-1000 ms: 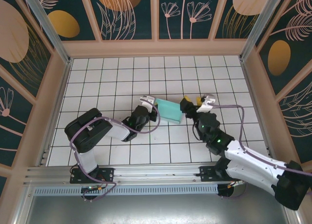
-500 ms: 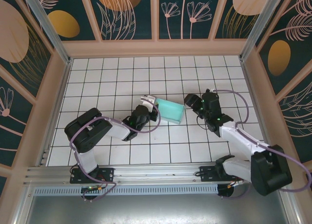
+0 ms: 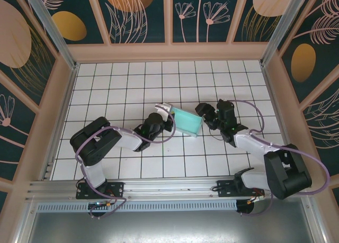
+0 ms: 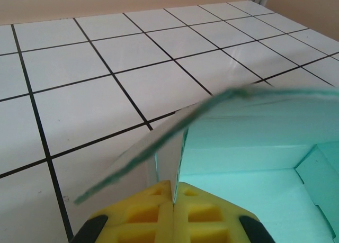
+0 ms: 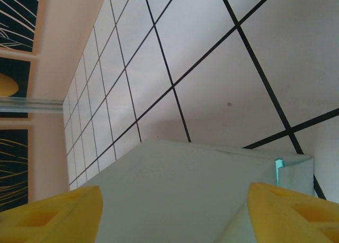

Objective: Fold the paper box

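Mint-aqua paper box (image 3: 186, 121) on the white tiled counter (image 3: 122, 79), about mid-grid, partly formed, with floor and raised walls already standing.

Left gripper (image 3: 169, 117) at the box's left end. Yellow pads (image 4: 143, 214) clenched flat together on a thin upright wall of the card, pinched right in the seam between them. Just above, in the left wrist view, a long flap edge slanting across, blurred. Beyond it, the aqua inside floor and a small corner tab toward the box's right.

Right gripper (image 3: 203, 115) at the box's right end, released. Yellow fingers (image 5: 296, 214) spread wide, with the box's pale outer face spanning the gap ahead of them. Contact between those fingers and the card not clear.

Both arms low over the counter, angled in toward the box from either side.
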You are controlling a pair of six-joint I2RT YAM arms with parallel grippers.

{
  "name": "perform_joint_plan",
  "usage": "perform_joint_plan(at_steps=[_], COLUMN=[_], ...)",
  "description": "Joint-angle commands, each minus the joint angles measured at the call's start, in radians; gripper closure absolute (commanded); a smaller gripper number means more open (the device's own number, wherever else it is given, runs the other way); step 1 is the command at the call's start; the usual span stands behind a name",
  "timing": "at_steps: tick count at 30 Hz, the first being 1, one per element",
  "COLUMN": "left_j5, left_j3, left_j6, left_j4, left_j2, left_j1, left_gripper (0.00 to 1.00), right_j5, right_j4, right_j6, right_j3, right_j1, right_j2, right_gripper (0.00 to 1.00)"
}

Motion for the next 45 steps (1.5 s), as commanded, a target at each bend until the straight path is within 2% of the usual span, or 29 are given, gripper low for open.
perform_joint_plan(at_steps=[1, 7, 13, 14, 19, 22, 26, 30, 34, 39, 42, 45], left_j5=[0.031, 0.040, 0.071, 0.077, 0.118, 0.152, 0.203, 0.237, 0.231, 0.134, 0.150, 0.228], left_j3=[0.008, -0.003, -0.034, -0.045, -0.126, -0.150, -0.193, -0.178, -0.108, 0.150, 0.213, 0.253], left_j6=[-0.020, -0.022, -0.024, -0.028, -0.023, -0.021, -0.050, -0.104, -0.198, -0.245, -0.262, -0.289], left_j4=[-0.007, -0.001, 0.015, 0.022, 0.050, 0.001, -0.002, -0.058, -0.146, -0.529, -0.588, -0.621], left_j2=[0.018, 0.006, -0.032, -0.041, -0.133, -0.184, -0.269, -0.373, -0.421, -0.309, -0.245, -0.199], left_j1=[-0.003, -0.003, -0.003, -0.003, -0.003, -0.002, 0.001, 0.027, 0.092, 0.136, 0.145, 0.157], left_gripper=[0.93, 0.78, 0.67, 0.63, 0.31, 0.14, 0.01, 0.01, 0.01, 0.01, 0.05, 0.06], right_j5=[0.007, 0.053, 0.064, 0.066, 0.068, 0.067, 0.072, 0.079, 0.081, 0.083, 0.064, 0.044], right_j4=[0.010, -0.040, -0.050, -0.050, -0.050, -0.052, -0.056, -0.058, -0.050, -0.048, -0.035, -0.036], right_j6=[-0.053, -0.121, -0.142, -0.141, -0.147, -0.152, -0.160, -0.174, -0.192, -0.203, -0.204, -0.211], right_j3=[-0.019, -0.019, -0.020, -0.019, -0.013, -0.008, -0.003, -0.005, -0.012, -0.015, -0.014, -0.001], right_j1=[0.002, 0.009, 0.009, 0.009, 0.009, 0.010, 0.009, 0.010, 0.011, 0.015, 0.015, 0.015], right_j2=[0.019, 0.047, 0.072, 0.076, 0.093, 0.100, 0.105, 0.107, 0.111, 0.113, 0.109, 0.102], right_gripper=[0.27, 0.26, 0.26, 0.26, 0.26, 0.26, 0.26, 0.26, 0.26, 0.26, 0.26, 0.26])
